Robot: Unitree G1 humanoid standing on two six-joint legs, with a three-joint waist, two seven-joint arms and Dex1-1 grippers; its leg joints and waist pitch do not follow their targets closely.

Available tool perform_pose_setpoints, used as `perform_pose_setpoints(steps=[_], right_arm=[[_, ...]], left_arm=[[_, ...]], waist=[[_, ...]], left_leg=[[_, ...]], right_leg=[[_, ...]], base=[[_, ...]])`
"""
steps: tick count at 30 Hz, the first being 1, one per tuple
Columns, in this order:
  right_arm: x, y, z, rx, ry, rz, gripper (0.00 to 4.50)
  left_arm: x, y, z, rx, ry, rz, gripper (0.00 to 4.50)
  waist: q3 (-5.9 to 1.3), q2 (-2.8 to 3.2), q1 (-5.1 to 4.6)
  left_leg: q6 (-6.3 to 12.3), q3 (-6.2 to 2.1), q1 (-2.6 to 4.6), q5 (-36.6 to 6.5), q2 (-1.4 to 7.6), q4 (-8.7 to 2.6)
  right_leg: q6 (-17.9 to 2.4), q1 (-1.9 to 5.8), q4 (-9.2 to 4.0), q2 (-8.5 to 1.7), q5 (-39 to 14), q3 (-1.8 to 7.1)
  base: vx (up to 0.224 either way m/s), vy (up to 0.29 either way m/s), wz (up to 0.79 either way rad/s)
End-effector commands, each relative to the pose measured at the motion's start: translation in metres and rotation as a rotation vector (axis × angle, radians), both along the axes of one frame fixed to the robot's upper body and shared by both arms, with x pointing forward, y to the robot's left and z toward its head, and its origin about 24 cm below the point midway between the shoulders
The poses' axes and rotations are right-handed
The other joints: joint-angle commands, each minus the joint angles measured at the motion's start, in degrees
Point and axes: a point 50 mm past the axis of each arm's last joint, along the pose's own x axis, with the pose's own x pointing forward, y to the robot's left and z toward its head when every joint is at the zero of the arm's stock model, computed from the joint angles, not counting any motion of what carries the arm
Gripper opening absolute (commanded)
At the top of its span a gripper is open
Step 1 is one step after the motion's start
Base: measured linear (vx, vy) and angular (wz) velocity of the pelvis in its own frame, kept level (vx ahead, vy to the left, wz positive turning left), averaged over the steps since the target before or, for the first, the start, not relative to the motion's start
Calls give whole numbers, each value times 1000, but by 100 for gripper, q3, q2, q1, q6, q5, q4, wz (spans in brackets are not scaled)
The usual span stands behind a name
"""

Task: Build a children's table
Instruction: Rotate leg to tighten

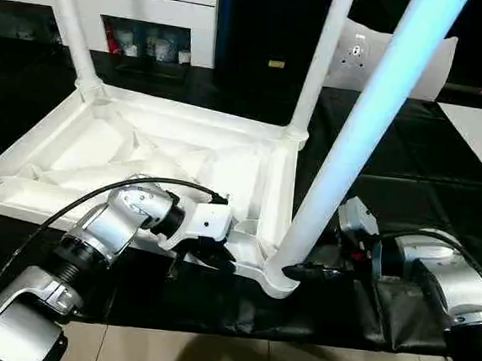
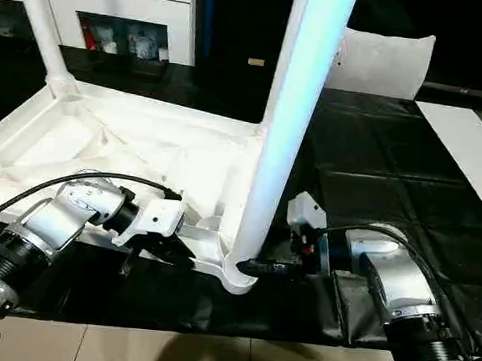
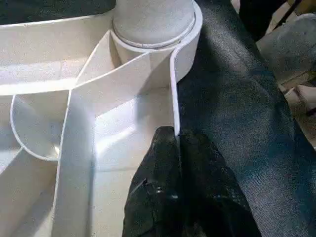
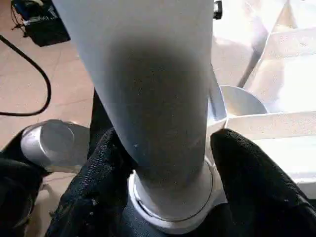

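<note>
Two grippers: left gripper clamped on table top rim; right gripper fingers straddling near leg base, contact unclear.

Bare black mat lies open to the right of the upturned children's table. The near leg rises just before the right gripper; ribs divide the underside.
</note>
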Motion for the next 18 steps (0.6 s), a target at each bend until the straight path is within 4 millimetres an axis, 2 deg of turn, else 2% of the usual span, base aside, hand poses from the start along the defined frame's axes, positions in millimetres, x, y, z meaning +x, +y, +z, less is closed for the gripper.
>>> perform_pose_setpoints(steps=[1, 5, 10, 12, 15, 16, 17, 18], right_arm=[[0, 1, -1, 21, 16, 6, 241], [-2, 4, 0, 62, 45, 16, 202], [-2, 8, 2, 131, 58, -33, 194], [2, 14, 3, 164, 73, -142, 194], [11, 24, 0, 137, 55, -288, 194], [13, 25, -1, 126, 48, -314, 194], [19, 29, -6, 85, 32, -419, 194], [23, 31, -9, 60, 26, -483, 194]], left_arm=[[-5, -12, 1, 9, 8, -103, 0], [-5, -11, 0, -1, 21, -84, 0], [-2, -15, 2, -63, 57, 0, 0], [3, -21, 5, -103, 63, 84, 0], [13, -32, 7, -143, 34, 208, 0], [14, -34, 7, -149, 31, 223, 0], [19, -40, 8, -176, 17, 283, 0], [21, -45, 9, -192, 13, 318, 0]], waist=[[-381, 14, -15], [-382, 10, -14], [-378, 11, -14], [-360, 31, -21], [-344, 26, -66], [-343, 15, -84], [-358, 12, -110], [-358, 5, -167]], left_leg=[[371, -47, -33, -539, 267, -367], [360, -47, -38, -531, 261, -367], [341, -43, -35, -549, 261, -368], [290, -53, -22, -563, 266, -385], [189, -61, -12, -722, 216, -379], [171, -63, -36, -716, 203, -378], [151, -68, -38, -694, 192, -373], [116, -83, -63, -651, 183, -378]], right_leg=[[-906, 359, -409, -524, -1587, 357], [-861, 365, -416, -514, -1649, 353], [-865, 358, -424, -512, -1676, 352], [-819, 345, -445, -506, -1773, 352], [-614, 336, -531, -515, -2381, 321], [-555, 350, -536, -509, -2469, 313], [-460, 348, -553, -507, -2554, 308], [-424, 357, -547, -496, -2511, 292]], base=[[0, 0, 0], [0, 0, 0], [0, 0, 0], [0, 0, 0], [0, 0, 0], [0, 0, 0], [0, 0, 0], [0, 0, 0]])
